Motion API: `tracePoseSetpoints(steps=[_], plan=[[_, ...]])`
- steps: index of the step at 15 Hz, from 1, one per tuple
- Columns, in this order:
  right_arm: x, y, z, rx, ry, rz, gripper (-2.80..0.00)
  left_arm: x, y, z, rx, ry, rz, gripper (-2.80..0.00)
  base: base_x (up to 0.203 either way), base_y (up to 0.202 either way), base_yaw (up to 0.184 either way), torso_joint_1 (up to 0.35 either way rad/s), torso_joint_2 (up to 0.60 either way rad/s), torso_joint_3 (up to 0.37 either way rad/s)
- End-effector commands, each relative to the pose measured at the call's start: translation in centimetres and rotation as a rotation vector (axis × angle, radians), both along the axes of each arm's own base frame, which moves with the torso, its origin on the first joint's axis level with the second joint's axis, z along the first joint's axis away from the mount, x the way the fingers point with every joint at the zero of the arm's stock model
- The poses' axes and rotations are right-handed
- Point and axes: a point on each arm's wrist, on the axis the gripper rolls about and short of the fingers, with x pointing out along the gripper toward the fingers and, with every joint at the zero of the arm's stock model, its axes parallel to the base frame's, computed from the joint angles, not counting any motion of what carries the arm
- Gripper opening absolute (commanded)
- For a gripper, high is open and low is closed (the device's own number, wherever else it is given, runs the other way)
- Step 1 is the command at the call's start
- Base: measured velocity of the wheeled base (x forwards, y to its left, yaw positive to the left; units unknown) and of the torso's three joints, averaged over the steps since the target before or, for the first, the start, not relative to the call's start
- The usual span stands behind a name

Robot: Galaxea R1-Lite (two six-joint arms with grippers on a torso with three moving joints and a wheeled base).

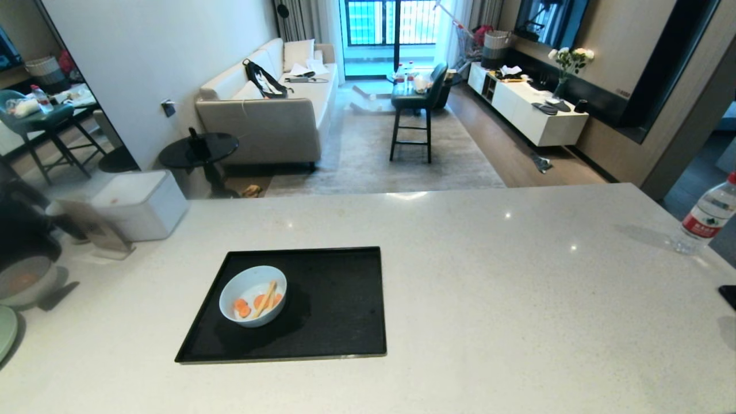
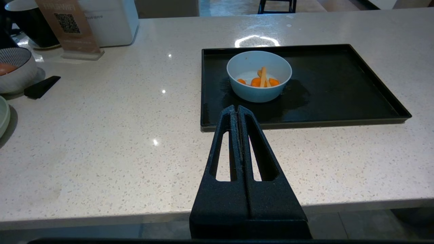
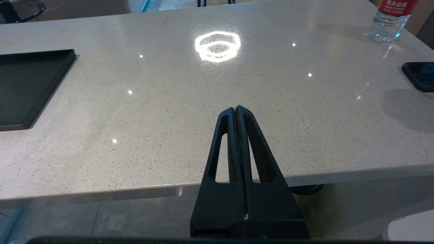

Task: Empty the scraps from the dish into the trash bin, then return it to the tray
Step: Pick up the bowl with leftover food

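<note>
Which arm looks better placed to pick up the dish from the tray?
Probably the left. The left gripper, shut and empty, points almost straight at the dish on the tray. The right gripper, also shut, faces bare counter, with only the tray's edge off to one side.

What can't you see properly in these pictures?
- Trash bin: no shiny metal bin shows in any view.
- Striped bowl: cut off by the left wrist view's edge.
- Green plate: only a sliver at the head view's edge.
- Water bottle: top cut off in the right wrist view.
</note>
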Motion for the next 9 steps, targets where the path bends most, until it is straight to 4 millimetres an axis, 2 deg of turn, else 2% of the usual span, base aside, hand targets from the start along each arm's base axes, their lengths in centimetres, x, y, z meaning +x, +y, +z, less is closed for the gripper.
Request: tracePoseSetpoints(steps=[1, 9], plan=[[0.00, 0.00, -0.01, 0.000, 0.000, 0.000, -2.80, 0.00, 0.00, 0.01, -0.001, 0.000, 0.000, -2.80, 0.000, 0.000, 0.000, 0.000, 0.00, 0.000], [-0.01, 0.00, 0.01, 0.000, -0.001, 0.000, -2.80, 0.01, 0.00, 0.02, -0.003, -0.001, 0.001, -2.80, 0.000, 0.000, 0.000, 0.000, 0.00, 0.000]])
